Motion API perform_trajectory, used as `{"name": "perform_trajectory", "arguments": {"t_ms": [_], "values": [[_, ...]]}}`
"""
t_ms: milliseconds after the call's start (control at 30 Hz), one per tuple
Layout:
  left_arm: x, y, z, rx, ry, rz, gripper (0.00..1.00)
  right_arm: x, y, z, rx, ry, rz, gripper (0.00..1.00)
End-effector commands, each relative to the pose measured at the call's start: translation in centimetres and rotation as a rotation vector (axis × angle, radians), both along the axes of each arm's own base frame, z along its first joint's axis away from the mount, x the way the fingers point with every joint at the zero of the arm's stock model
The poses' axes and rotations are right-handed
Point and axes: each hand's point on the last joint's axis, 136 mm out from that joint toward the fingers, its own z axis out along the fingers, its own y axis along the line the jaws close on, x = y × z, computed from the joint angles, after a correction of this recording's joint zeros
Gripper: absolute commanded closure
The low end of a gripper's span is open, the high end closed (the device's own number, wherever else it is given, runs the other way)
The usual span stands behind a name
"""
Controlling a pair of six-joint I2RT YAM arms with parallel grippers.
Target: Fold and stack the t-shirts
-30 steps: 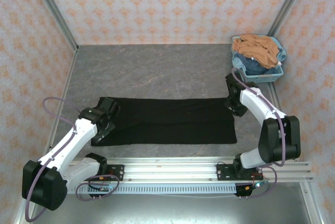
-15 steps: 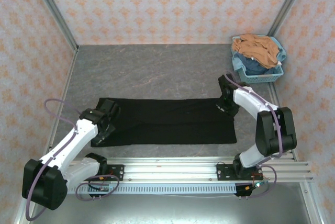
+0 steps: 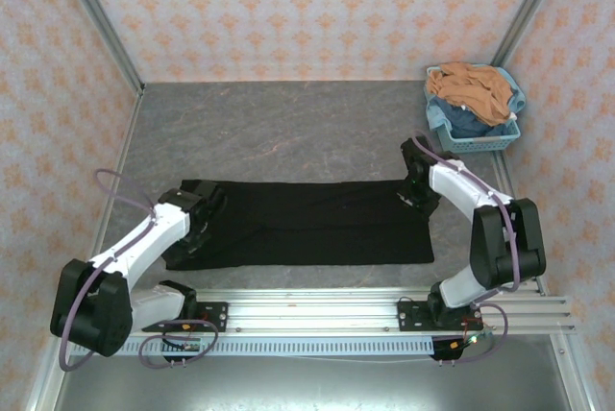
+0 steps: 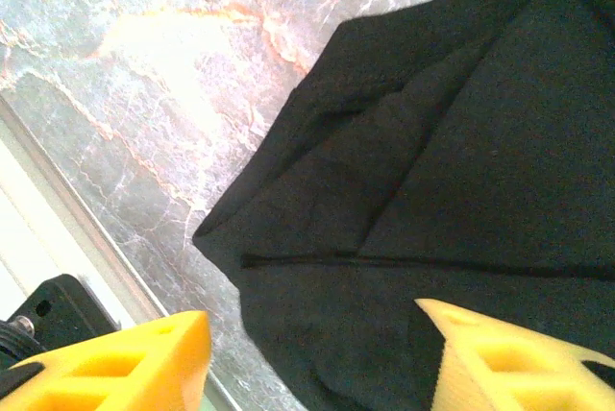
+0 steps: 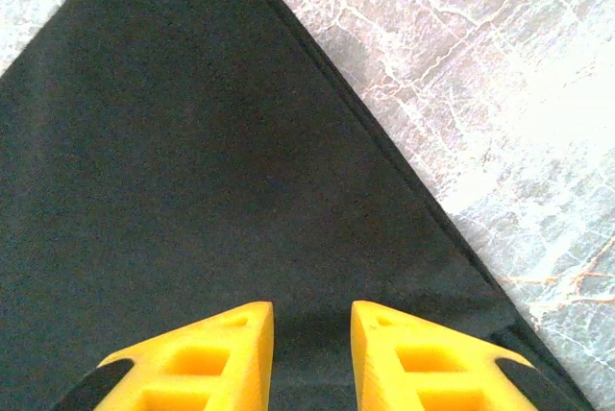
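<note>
Below left gripper (image 4: pixel 309 315): black t-shirt (image 4: pixel 461 161) sleeve corner, laid flat; fingers (image 4: pixel 115 363) spread wide.
Under right gripper (image 5: pixel 309 307): hem corner; fingers (image 5: pixel 202 363) nearly together, pinch cannot be told.
Risk: single layer caught, fold skewed.

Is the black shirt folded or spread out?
Partly folded: the black t-shirt lies as a long narrow band, layers overlapping at its left end.
</note>
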Motion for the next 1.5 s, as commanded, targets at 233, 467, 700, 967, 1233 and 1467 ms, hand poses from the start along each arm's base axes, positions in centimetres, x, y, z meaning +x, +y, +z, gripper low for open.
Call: {"name": "perform_trajectory", "arguments": {"t_ms": [233,467,700,967,1233,1467], "values": [[2.8,-4.1,2.0,-0.238,-0.134,-0.03,0.63,1.7,1.9,2.2,0.06,-0.075,0.135,0.72],[3.3,-7.3,-1.0,-0.386,-0.042,0.003,0.74,3.2,4.0,0.3,0.121,-0.028,0.185,0.76],[5.2,-5.9,-4.4,-0.308,0.074,0.007,0.76,3.5,2.8,-3.0,0.083,0.105,0.114,0.79],[12.3,-4.4,-6.0,-0.294,0.115,-0.151,0.79,2.7,-1.2,-4.9,0.043,0.213,-0.084,0.82],[24.8,-5.3,-5.4,-0.257,0.08,-0.362,0.75,0.7,-2.4,-3.8,0.002,0.237,-0.203,0.83],[35.6,-7.7,2.0,-0.247,-0.203,-0.436,0.57,-1.8,-1.1,-1.5,0.045,0.169,-0.266,0.78]]}}
